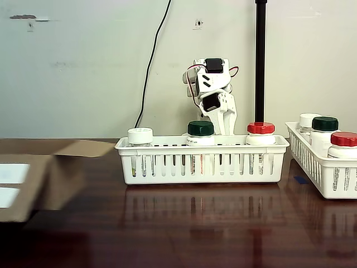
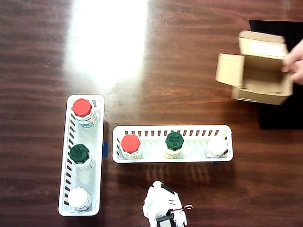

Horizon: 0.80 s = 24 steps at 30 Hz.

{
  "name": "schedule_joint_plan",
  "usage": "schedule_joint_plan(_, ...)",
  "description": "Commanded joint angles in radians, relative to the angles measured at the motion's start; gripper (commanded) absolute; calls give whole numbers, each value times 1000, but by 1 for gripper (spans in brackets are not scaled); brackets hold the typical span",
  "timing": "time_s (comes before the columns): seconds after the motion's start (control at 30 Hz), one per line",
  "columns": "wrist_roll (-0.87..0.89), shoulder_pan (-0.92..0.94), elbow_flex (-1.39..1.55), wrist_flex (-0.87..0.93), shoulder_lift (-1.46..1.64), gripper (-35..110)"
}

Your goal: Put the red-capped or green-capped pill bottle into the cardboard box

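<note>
Fixed view first: the claw is parked behind the white basket, pointed down between the green-capped bottle and the red-capped bottle. Nothing is gripped, but whether the fingers are spread can't really be told from here, since they're seen end-on. A white-capped bottle is sat at the basket's left end. The cardboard box is laid at the left edge with a flap out, well apart.

Overhead view: the three bottles are lined up in the basket, probably so each cap can be reached from above. The box is steadied by a person's hand, open side kept accessible. A second basket is set alongside.
</note>
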Motion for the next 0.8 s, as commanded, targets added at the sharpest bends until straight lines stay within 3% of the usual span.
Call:
schedule_joint_plan(0.0,879,339,-2,-354,84,1)
schedule_joint_plan(0.77,865,357,-46,-390,84,1)
